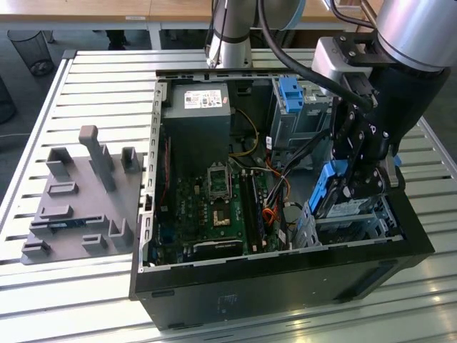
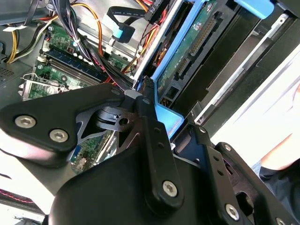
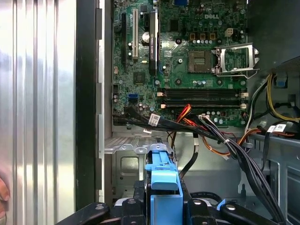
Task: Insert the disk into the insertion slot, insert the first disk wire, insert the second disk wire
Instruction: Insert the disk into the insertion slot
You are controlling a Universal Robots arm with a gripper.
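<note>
Claw (image 1: 347, 189) around flat, blue-framed disk (image 1: 328, 193)

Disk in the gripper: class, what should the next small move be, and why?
Probably ease the disk downward while levelling it toward the slot. The gripper is clamped on its blue carrier. The disk is steeply tilted, with its lower end near the slot and most of it outside. Cables run close by, so go slowly.

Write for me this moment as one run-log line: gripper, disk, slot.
gripper: shut on disk | disk: tilted, lower end at insertion slot, not yet seated | computer case: open
</note>
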